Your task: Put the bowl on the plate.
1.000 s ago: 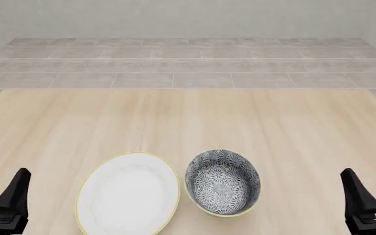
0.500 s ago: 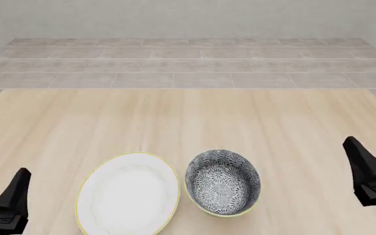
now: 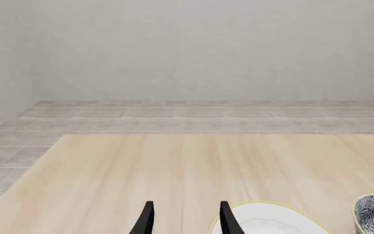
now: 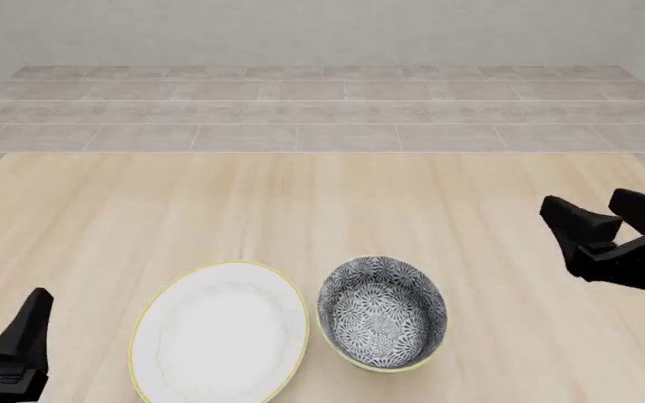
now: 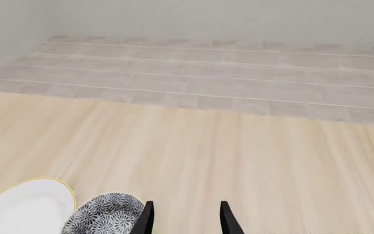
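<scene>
Front view: right gripper (image 4: 603, 217), fingers parted and empty, hangs well right of the bowl (image 4: 382, 312); left gripper (image 3: 185, 219), also parted, idles. Bowl sits just beside the plate (image 4: 219, 332). Approach step; next, descend onto the bowl's rim

A big, light wooden table (image 4: 300, 201) holds two things near its front edge: a round white plate (image 4: 219, 332) with a thin yellow rim (it's flat) and, just beside it, a deep grey-and-white flowery bowl (image 4: 382, 312).
</scene>
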`<action>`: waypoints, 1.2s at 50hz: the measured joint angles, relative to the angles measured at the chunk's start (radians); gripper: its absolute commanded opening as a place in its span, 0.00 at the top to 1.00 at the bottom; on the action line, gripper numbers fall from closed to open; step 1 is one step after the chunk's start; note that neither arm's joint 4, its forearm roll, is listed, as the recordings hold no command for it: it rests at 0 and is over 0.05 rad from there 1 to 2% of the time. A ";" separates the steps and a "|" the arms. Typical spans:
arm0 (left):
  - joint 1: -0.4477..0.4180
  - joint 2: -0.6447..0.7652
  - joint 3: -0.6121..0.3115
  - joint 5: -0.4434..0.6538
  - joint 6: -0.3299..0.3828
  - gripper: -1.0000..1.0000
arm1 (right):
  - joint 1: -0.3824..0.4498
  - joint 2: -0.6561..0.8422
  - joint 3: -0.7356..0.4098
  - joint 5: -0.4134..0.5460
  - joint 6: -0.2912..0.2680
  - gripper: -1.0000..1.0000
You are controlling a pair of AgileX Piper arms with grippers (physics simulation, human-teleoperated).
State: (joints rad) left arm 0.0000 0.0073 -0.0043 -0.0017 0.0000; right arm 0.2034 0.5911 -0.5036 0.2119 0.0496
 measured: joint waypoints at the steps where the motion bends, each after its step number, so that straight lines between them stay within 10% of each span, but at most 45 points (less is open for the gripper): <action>1: 0.000 0.000 0.000 0.000 0.000 0.00 | 0.007 0.013 -0.007 0.004 0.006 0.00; 60: 0.000 0.000 0.000 0.000 0.000 0.00 | 0.226 0.549 -0.048 -0.091 0.216 0.00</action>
State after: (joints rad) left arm 0.0000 0.0073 -0.0043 -0.0017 0.0000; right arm 0.4289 1.1406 -0.5515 0.1208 0.2661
